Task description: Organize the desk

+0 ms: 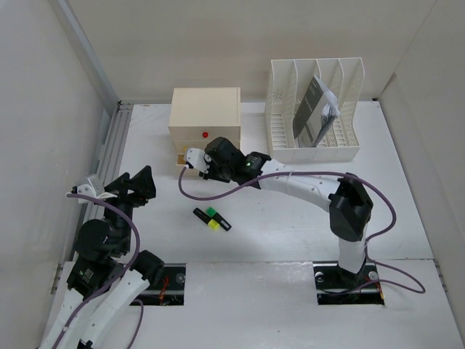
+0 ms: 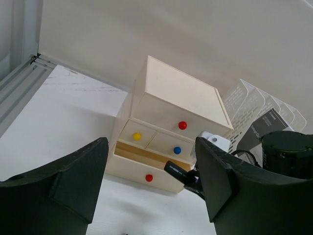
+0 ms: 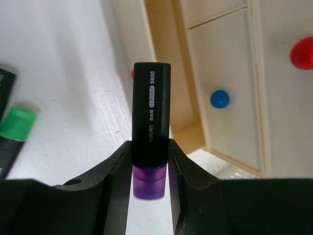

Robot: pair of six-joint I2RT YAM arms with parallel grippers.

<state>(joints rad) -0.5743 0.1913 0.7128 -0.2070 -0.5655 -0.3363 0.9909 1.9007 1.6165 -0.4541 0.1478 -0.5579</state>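
Note:
My right gripper is shut on a black highlighter with a purple cap. It holds the pen just in front of the open bottom drawer of the beige drawer box, at the back of the white desk. The left wrist view also shows the held highlighter, its black end pointing at the drawer opening. My left gripper hangs open over the left part of the desk with nothing between its fingers. A green and a yellow highlighter lie together mid-desk.
A white slotted file rack at the back right holds a dark booklet. An aluminium rail runs along the desk's left side. Two rectangular cutouts sit at the arm bases. White walls enclose the desk.

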